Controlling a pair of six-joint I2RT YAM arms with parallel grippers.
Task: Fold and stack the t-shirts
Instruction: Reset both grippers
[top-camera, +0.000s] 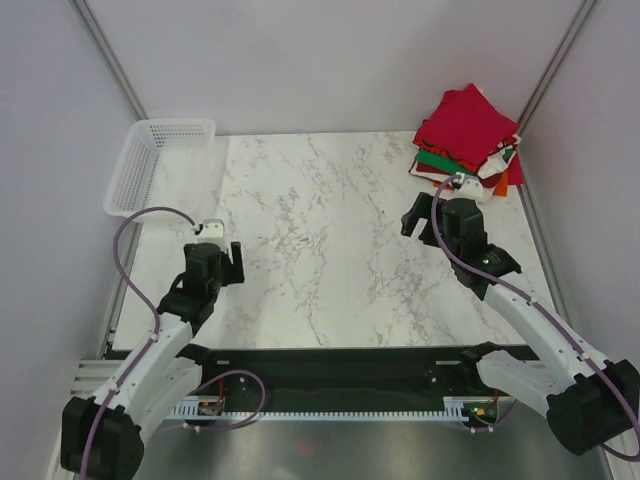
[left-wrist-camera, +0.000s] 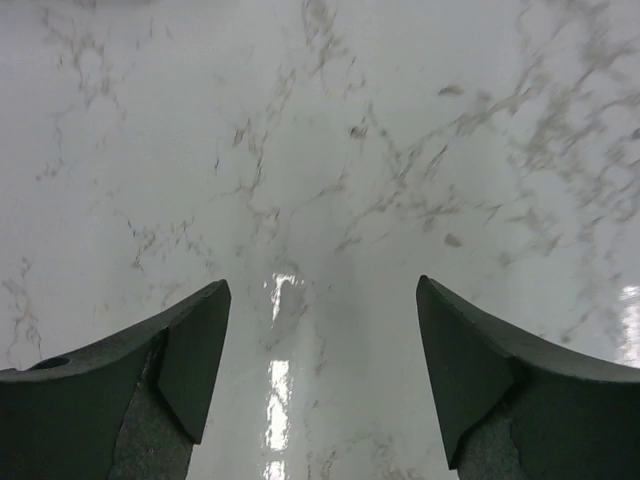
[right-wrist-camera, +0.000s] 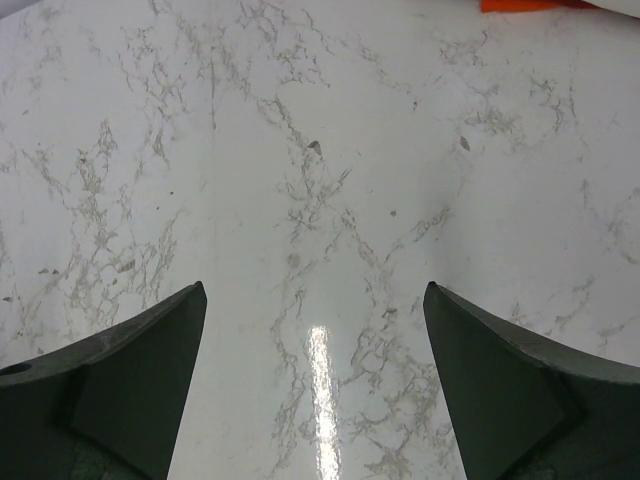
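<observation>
The stack of t-shirts (top-camera: 466, 140) is sitting at the far right corner of the marble table (top-camera: 320, 220), close to the back wall. A crimson-red t-shirt (top-camera: 464, 120) is lying on top, turned at an angle to the layers beneath. A green t-shirt (top-camera: 437, 160) is showing at the stack's near left edge, white cloth with red marks (top-camera: 500, 160) is poking out on the near right, and an orange t-shirt (top-camera: 500, 184) is peeking from the bottom.

The right claw (top-camera: 445, 205) is hovering over bare marble just in front of the stack, on its near side, and is touching no cloth. In the right wrist view the right claw (right-wrist-camera: 314, 290) is standing spread wide with nothing between its fingers (right-wrist-camera: 150, 370). Only a sliver of the orange t-shirt (right-wrist-camera: 530, 4) is showing at the top edge, ahead and to the right of the fingertips.

The left claw (top-camera: 212, 262) is hanging over the left part of the table, well apart from the stack. In its wrist view the left claw (left-wrist-camera: 321, 285) is also gaping open and empty, with only veined marble lying under it.

A white plastic mesh basket (top-camera: 160, 162) is resting at the far left corner, beyond the left claw and clear of the shirts.
</observation>
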